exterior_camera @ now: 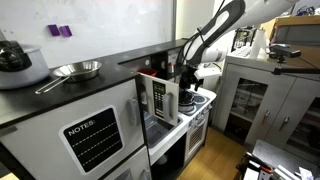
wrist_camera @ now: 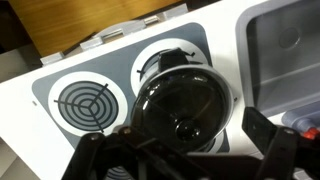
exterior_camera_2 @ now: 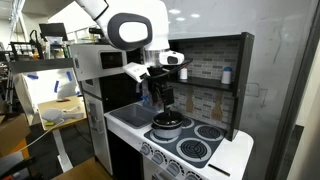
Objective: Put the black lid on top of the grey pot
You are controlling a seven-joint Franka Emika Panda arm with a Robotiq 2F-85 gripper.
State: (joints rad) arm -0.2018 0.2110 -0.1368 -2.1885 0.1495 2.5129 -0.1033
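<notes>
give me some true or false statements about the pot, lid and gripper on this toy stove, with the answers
1. The black lid sits on the pot. True.
2. The gripper is shut on the lid's knob. False: its jaws stand wide open above the lid, holding nothing.
3. The pot stands in the sink. False: it stands on the stove, beside the sink.
4. In the wrist view, the burner next to the pot has nothing on it. True.

Bright, even light; mild blur.
</notes>
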